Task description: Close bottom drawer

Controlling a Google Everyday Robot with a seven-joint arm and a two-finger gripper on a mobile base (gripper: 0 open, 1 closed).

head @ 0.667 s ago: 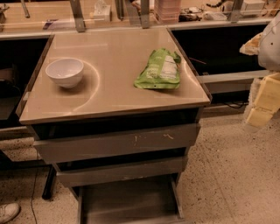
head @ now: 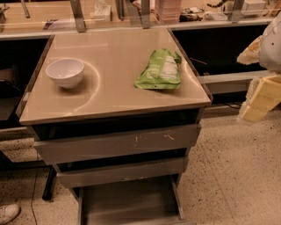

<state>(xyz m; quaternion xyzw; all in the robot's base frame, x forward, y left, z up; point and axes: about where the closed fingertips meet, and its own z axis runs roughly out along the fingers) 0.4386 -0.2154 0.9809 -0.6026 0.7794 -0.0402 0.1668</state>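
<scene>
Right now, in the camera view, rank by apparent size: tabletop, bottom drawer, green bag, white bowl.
1. tabletop
2. bottom drawer, open, partly cut off by the frame
3. green bag
4. white bowl
The hand is at the right edge, away from the drawers.

We see speckled beige terrazzo floor (head: 237, 171) under warm light. A long tan desk (head: 48, 12) runs behind; the gripper (head: 260, 99) hangs at the right edge.

A lab is suggested by the metal cabinet (head: 109, 92), workbenches (head: 39, 17) and speckled floor (head: 237, 176). The gripper (head: 260, 100) is seen far right.
</scene>
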